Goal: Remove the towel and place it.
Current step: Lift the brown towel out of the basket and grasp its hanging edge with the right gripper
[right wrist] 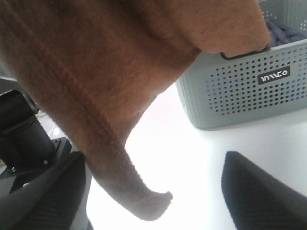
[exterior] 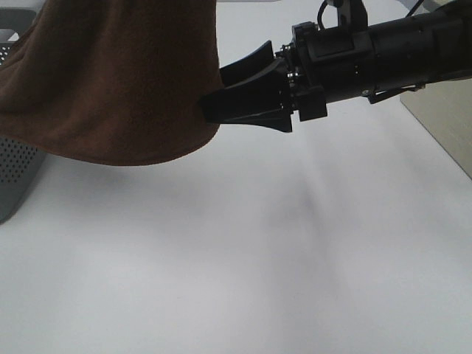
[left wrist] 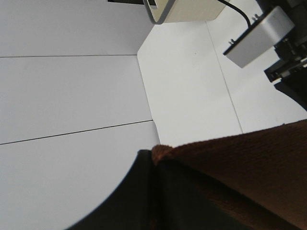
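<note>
The towel [exterior: 118, 81] hangs in the air at the far left, its lower edge hanging free in front of the grey basket [exterior: 18, 158] at the left edge of the white table [exterior: 258, 258]. The high view shows the right gripper [exterior: 212, 92] reaching in from the right, its jaws spread at the towel's right edge, but not what holds the cloth up. The left wrist view shows that: the left gripper [left wrist: 156, 165] is clenched on a fold of the towel's edge. The right wrist view shows a drooping towel corner [right wrist: 153, 206] hanging between the parted fingers [right wrist: 48, 191], ungripped, and dark blue cloth [right wrist: 283, 28] inside the basket.
</note>
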Action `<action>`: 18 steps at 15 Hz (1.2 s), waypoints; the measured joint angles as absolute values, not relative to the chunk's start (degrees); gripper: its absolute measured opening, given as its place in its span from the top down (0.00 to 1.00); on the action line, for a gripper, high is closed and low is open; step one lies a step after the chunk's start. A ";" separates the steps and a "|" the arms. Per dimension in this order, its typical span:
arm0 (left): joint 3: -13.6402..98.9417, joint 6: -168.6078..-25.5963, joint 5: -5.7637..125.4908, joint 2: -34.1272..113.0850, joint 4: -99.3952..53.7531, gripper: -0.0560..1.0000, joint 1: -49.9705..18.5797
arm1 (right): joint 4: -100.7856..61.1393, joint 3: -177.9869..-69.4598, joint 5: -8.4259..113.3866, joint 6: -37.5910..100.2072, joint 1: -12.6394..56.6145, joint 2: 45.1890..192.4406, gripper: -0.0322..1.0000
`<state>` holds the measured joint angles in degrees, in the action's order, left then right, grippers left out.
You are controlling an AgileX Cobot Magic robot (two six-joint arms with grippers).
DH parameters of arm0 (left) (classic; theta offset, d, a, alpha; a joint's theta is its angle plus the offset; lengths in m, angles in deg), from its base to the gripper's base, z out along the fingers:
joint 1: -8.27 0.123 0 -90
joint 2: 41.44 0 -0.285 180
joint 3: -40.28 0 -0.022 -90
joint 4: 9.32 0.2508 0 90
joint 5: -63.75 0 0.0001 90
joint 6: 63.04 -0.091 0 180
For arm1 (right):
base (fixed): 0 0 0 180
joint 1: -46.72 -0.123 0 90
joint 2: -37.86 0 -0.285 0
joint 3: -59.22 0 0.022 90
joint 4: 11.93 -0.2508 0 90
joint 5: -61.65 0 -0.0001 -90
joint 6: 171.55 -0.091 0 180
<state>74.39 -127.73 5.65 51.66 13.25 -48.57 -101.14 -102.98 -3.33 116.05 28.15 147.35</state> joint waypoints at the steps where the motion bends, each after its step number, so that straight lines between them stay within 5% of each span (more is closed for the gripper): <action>1: 74.39 -127.79 6.28 51.89 13.31 0.95 -48.57 | -100.97 -102.98 -4.76 116.28 27.47 147.64 0.24; 7: 74.39 -123.72 6.57 54.18 18.41 0.95 -48.57 | -95.64 -103.04 -7.74 115.42 24.09 147.52 0.27; 18: 74.39 -118.10 5.02 54.47 19.10 0.95 -48.57 | -93.17 -103.15 -7.74 110.15 24.09 144.03 0.96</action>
<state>74.39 -118.10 5.02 54.47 19.10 -48.57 -93.17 -103.15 -7.74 110.15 24.09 144.03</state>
